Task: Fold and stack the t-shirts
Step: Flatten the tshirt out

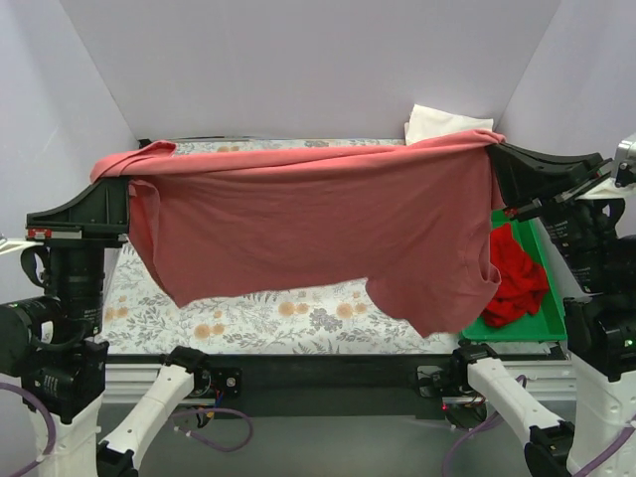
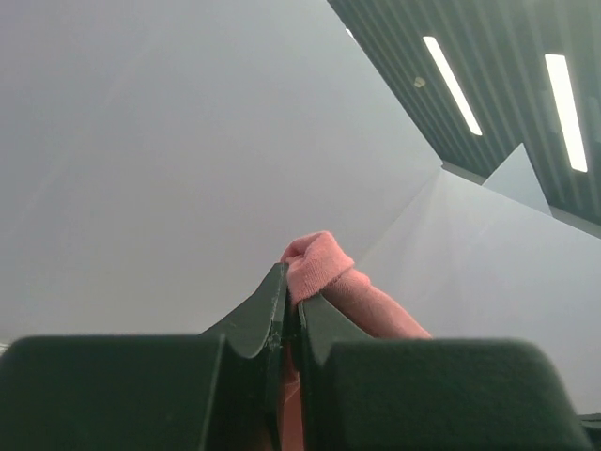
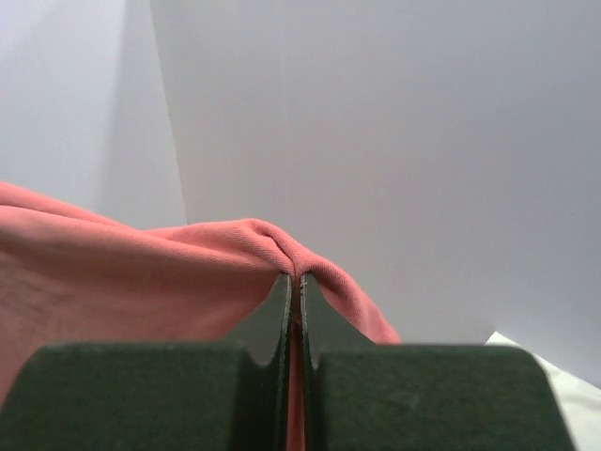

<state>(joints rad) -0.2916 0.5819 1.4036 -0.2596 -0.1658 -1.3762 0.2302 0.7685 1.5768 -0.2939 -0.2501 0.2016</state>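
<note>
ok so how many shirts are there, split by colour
salmon-red t-shirt: 1, stretched between the left gripper and right gripper
bright red t-shirt: 1, in the green tray
white cloth, likely a t-shirt: 1, back right
total: 3

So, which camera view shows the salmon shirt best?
The top external view: the whole salmon shirt hangs spread between the left gripper and right gripper. Each wrist view shows only a pinched bit of fabric in its shut gripper.
</note>
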